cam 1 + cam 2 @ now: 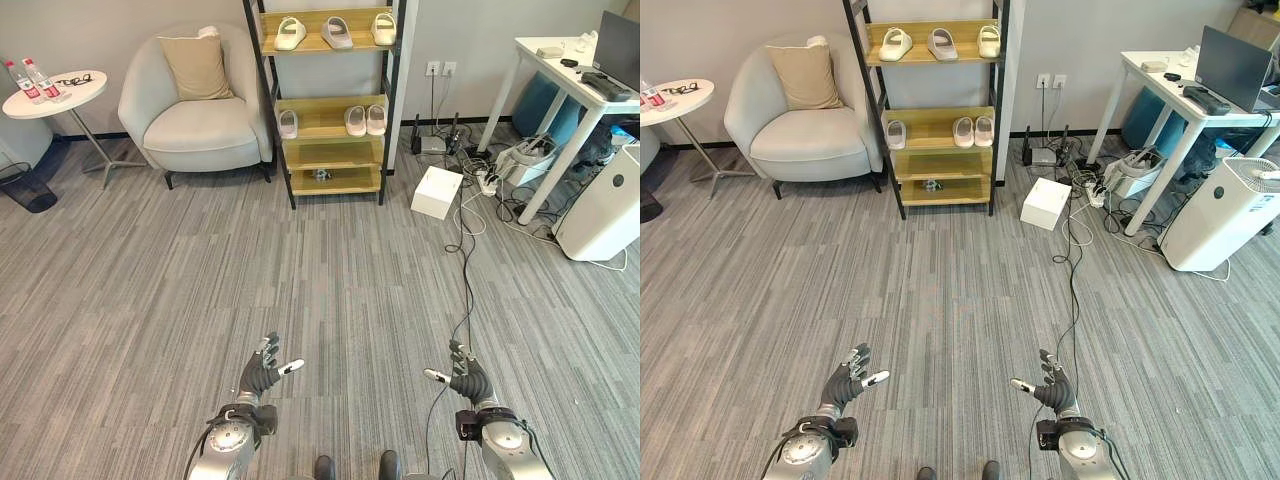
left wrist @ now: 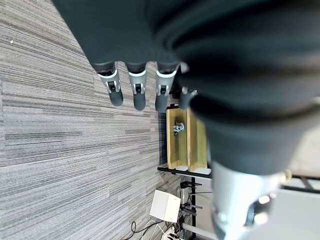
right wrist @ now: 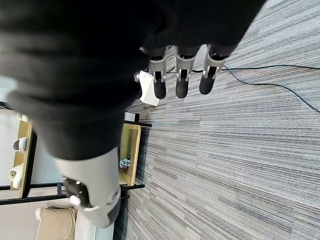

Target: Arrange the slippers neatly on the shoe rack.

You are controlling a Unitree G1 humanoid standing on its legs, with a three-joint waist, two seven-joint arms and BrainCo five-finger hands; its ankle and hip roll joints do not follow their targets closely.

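Note:
The shoe rack (image 1: pixel 318 152) stands against the far wall, a black frame with wooden shelves. Three pale slippers lie on its top shelf: one at the left (image 1: pixel 290 33), one in the middle (image 1: pixel 337 32), one at the right (image 1: pixel 384 28). On the shelf below, a single slipper (image 1: pixel 288 124) lies at the left and a pair (image 1: pixel 365 120) at the right. A small dark object (image 1: pixel 322 175) sits on the lowest shelf. My left hand (image 1: pixel 262 375) and right hand (image 1: pixel 468 380) hover high over the carpet, far from the rack, both open and holding nothing. Straight fingers (image 2: pixel 135 92) show in the left wrist view.
A grey armchair (image 1: pixel 200 120) with a cushion stands left of the rack, and a round side table (image 1: pixel 55 92) with bottles further left. A white box (image 1: pixel 437 192), floor cables (image 1: pixel 465 250), a white desk (image 1: pixel 575 80) and a white appliance (image 1: pixel 605 205) crowd the right.

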